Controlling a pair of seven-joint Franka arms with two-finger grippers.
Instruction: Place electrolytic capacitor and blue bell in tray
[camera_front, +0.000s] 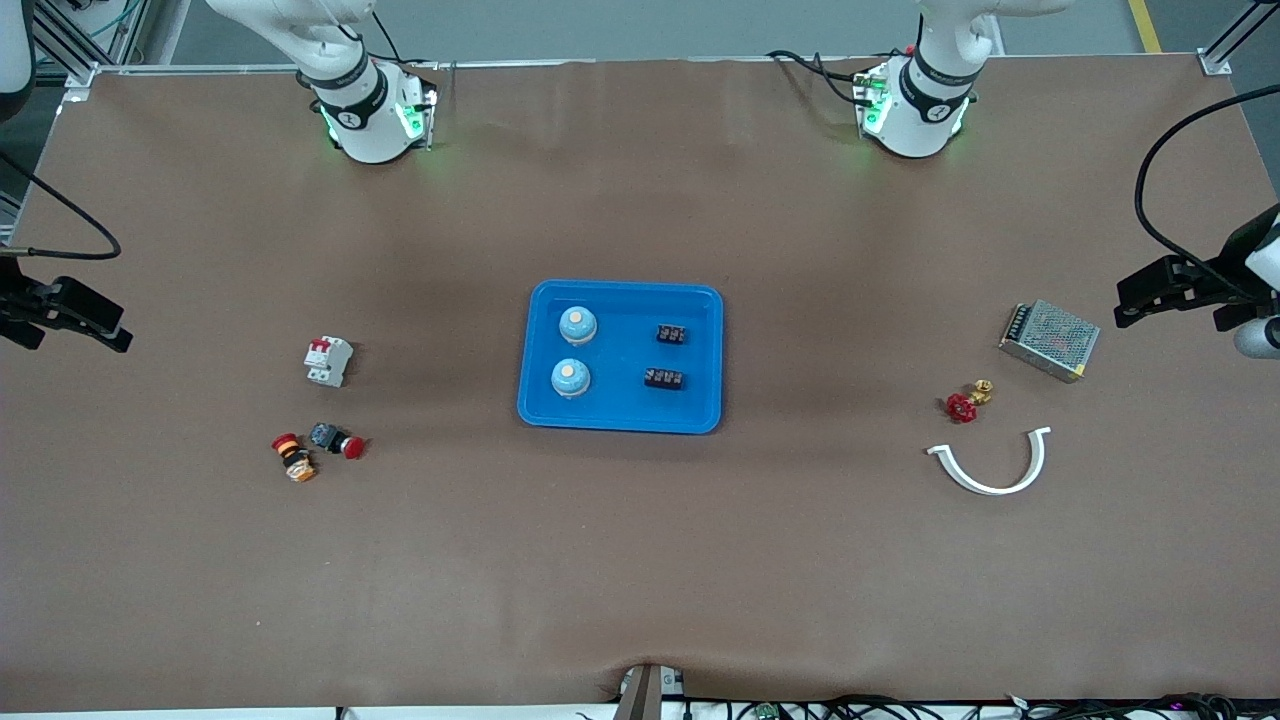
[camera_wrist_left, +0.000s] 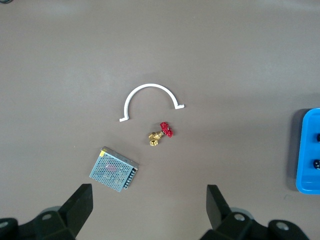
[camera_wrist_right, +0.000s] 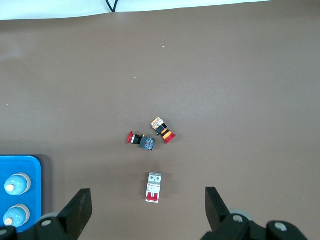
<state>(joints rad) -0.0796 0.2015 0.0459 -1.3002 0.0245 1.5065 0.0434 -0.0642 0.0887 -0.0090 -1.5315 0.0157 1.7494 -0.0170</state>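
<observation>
Front view: your tray (camera_front: 700, 305) already holds two blue bells (camera_front: 577, 324) and two dark parts, midway between left gripper (camera_front: 1165, 290) and right gripper (camera_front: 85, 318); both jaws gape, empty.

A robotics laboratory: two white Franka arm bases (camera_front: 365, 110) bolted along one edge of a brown-covered table (camera_front: 640, 560), framed by aluminium rails and trailing cables (camera_front: 60, 215). Electrical parts lie scattered as test pieces: a circuit breaker (camera_front: 328, 361), a mesh-cased power supply (camera_front: 1049, 340), emergency-stop buttons (camera_front: 336, 440) and a brass valve (camera_front: 967, 401).
</observation>
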